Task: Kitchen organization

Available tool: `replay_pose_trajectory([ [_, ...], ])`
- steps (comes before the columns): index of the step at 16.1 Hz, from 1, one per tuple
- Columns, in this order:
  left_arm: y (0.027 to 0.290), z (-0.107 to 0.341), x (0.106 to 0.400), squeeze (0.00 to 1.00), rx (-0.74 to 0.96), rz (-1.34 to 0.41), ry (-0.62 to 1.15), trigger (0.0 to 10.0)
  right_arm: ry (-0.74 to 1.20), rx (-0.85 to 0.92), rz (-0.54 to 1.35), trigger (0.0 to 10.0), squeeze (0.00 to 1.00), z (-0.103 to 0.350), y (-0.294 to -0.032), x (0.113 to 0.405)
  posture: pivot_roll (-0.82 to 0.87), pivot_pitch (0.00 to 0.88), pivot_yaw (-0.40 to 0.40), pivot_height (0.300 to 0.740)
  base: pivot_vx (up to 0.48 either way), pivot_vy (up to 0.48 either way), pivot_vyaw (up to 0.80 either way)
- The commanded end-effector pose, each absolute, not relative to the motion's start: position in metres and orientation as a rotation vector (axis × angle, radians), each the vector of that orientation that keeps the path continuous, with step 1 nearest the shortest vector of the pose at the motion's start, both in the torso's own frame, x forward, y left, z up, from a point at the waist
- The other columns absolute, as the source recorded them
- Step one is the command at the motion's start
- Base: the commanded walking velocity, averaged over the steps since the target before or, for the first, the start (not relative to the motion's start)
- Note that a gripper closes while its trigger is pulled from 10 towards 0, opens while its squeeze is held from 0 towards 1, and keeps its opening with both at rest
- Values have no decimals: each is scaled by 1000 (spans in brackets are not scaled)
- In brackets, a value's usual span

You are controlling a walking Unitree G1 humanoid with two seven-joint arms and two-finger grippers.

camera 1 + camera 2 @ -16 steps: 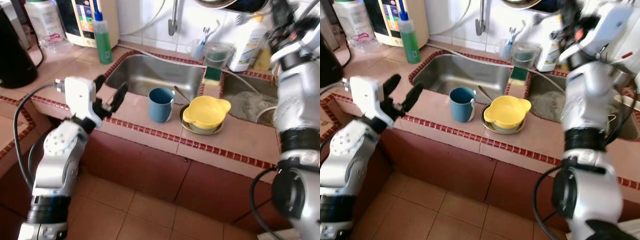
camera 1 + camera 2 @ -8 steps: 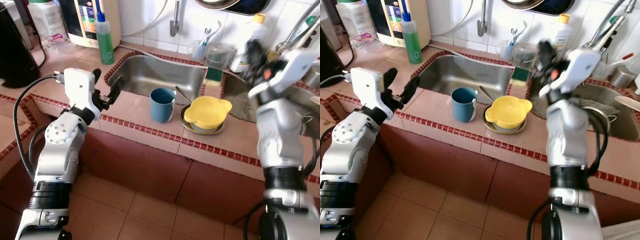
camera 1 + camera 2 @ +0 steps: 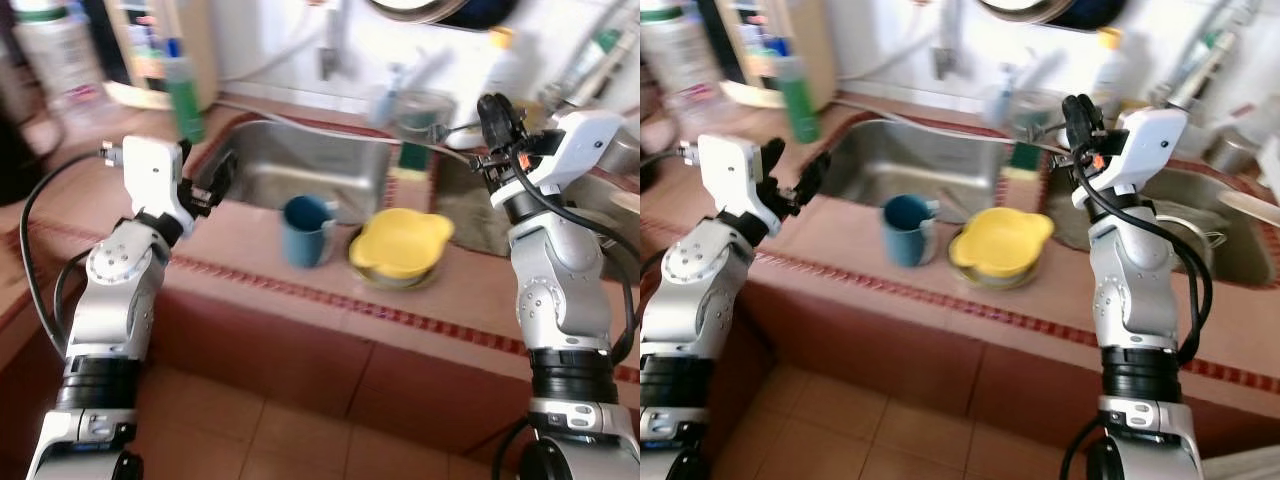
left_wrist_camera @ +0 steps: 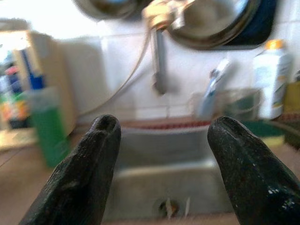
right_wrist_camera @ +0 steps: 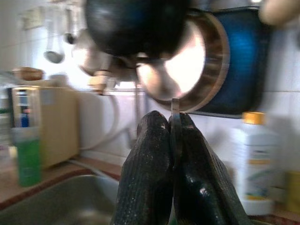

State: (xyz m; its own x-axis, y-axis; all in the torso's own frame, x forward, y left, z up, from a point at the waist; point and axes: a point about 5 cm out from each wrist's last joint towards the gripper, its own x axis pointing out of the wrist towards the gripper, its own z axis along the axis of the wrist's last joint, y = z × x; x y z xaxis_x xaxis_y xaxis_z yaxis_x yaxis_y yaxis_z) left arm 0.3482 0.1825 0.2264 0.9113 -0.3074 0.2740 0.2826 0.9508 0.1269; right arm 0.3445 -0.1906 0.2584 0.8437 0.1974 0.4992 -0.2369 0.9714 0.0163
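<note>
Blurred blue cup (image 3: 305,229); thin metal piece pinched by right end effector (image 5: 174,154).

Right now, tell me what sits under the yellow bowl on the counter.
The yellow bowl rests on a shallow dish whose rim shows around its base. The bowl covers the dish's middle, so anything lying there is hidden.

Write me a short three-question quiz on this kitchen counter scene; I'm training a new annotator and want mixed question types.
1. True or false: the yellow bowl sits on a plate on the counter.
2. What stands just beside the bowl, toward the robot's left?
A. blue mug
B. kettle
C. pan
3. Fill in: the left gripper is ____, while the right gripper is shut on something thin.

Key: 1 true; 2 A; 3 open
</note>
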Motion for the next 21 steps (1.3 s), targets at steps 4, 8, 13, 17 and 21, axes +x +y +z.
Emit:
replay_pose_trajectory([
  [4, 185, 226, 349, 0, 92, -296, -294, 10000, -534, 71, 230, 10000, 0, 267, -191, 341, -113, 28, -13, 740, 317, 0, 0],
  [8, 184, 225, 349, 0, 92, -298, -292, 10000, -530, 73, 235, 10000, 0, 269, -191, 342, -111, 23, -17, 740, 317, 0, 0],
  [13, 183, 225, 351, 0, 97, -309, -293, 10000, -529, 74, 243, 10000, 0, 269, -189, 342, -114, 11, -16, 740, 317, 0, 0],
  [17, 179, 223, 350, 0, 104, -325, -291, 10000, -530, 72, 243, 10000, 0, 270, -190, 342, -116, 6, -14, 740, 314, 0, 0],
  [21, 165, 222, 348, 0, 71, -419, -262, 10000, -505, 38, 188, 10000, 0, 271, -205, 349, -123, 15, -6, 740, 0, 0, 0],
])
